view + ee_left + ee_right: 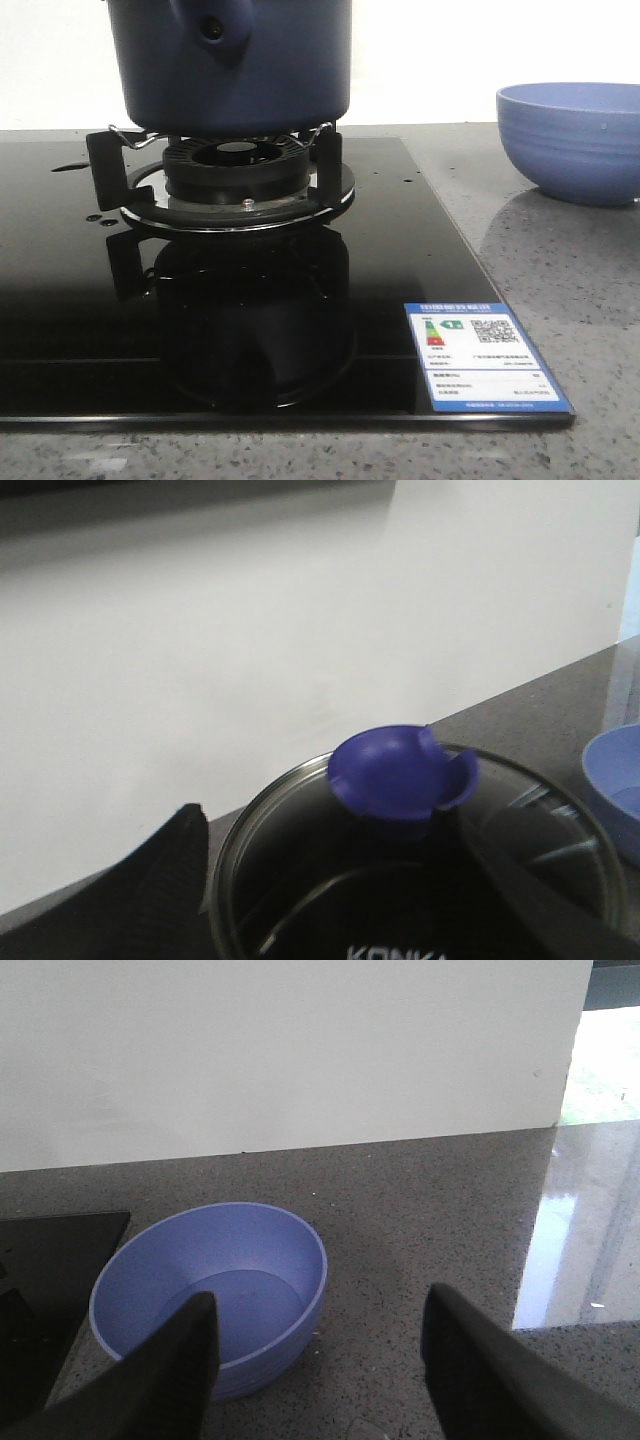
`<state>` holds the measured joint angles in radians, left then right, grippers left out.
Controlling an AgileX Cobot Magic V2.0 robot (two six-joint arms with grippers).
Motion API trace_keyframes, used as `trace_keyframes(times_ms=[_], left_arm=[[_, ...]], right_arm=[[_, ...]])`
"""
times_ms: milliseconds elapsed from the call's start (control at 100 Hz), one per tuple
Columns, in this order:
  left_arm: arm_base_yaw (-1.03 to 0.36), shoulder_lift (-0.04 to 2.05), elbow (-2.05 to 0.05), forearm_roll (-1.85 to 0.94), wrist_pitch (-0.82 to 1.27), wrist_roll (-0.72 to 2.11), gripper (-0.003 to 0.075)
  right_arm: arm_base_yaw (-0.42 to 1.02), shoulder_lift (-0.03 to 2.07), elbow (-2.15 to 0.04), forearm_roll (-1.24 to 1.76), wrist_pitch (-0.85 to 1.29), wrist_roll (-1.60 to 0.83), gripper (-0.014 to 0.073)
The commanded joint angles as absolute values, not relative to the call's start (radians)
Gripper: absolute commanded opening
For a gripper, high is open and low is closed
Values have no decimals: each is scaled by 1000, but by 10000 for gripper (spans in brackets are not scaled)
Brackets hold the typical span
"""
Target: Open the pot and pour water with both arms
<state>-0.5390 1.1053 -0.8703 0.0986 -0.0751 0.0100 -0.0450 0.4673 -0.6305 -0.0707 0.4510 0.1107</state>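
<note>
With the pot (230,65) sitting on the burner (238,175) at upper left of the front view, lid (420,865) on, the left gripper (350,880) straddles the lid knob (400,772) wide open, so closing on it comes next, while the right gripper (315,1355) hangs spread over the bowl (210,1295).

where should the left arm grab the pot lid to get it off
Grip the blue knob at the centre of the glass lid, coming straight down from above. It stands proud of the flat glass, the only raised part, so the left gripper fingers can close on opposite sides of it. The lid's rim sits flush on the pot, offering no edge.
</note>
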Motion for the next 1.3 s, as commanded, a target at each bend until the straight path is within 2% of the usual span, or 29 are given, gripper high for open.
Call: trace_keyframes(times_ms=[0,240,490,690,900,1000,1120,1290], left_arm=[[-578,1121,-927,108,-195,10,424],[-622,1200,-943,116,-202,-24,417],[-621,1199,-994,103,-68,-36,417],[-610,1199,-1019,139,-40,-36,417],[-659,1144,-1072,139,76,-36,417],[-688,1108,-1144,107,226,-24,417],[-700,1085,-1261,-96,452,214,417],[-679,1088,-1413,-649,747,665,417]], right_arm=[[-51,482,-668,-75,366,99,409],[-51,482,-668,-69,366,99,407],[-51,482,-668,-69,366,99,407],[-47,482,-668,-57,366,99,407],[-47,482,-668,-38,366,99,407],[-47,482,-668,-28,366,99,407],[-47,482,-668,-28,364,99,407],[-47,482,-668,-26,363,99,407]])
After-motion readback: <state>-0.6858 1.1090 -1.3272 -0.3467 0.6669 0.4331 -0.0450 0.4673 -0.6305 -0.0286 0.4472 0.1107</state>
